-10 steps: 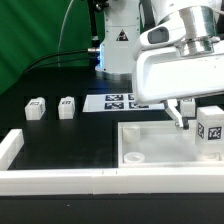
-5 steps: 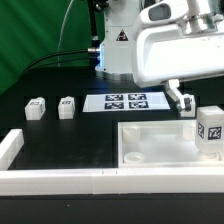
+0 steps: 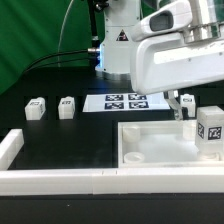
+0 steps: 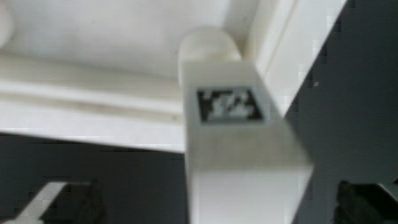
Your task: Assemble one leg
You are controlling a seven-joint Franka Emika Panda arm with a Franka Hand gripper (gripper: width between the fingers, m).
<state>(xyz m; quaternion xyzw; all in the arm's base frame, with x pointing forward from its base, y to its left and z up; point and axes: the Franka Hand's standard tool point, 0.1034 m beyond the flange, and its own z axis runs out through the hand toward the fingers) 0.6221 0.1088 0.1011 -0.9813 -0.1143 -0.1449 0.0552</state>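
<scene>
A white leg [image 3: 211, 131] with a square tag stands upright at the right end of the large white tray [image 3: 150, 148]. My gripper [image 3: 183, 110] hangs at the top of that leg, open and holding nothing. In the wrist view the same leg [image 4: 237, 140] runs down between my two dark fingers [image 4: 50, 203], with gaps on both sides, so the gripper [image 4: 214, 208] does not touch it. Two more small legs [image 3: 35, 108] [image 3: 67, 107] lie on the black table at the exterior view's left.
The marker board [image 3: 125, 102] lies flat behind the tray. A white fence rail [image 3: 60, 180] runs along the front edge, with a short side piece at the left. The arm's base stands at the back, before a green curtain.
My gripper has risen from down beside the standing leg. The leg and the tray have stayed in place.
</scene>
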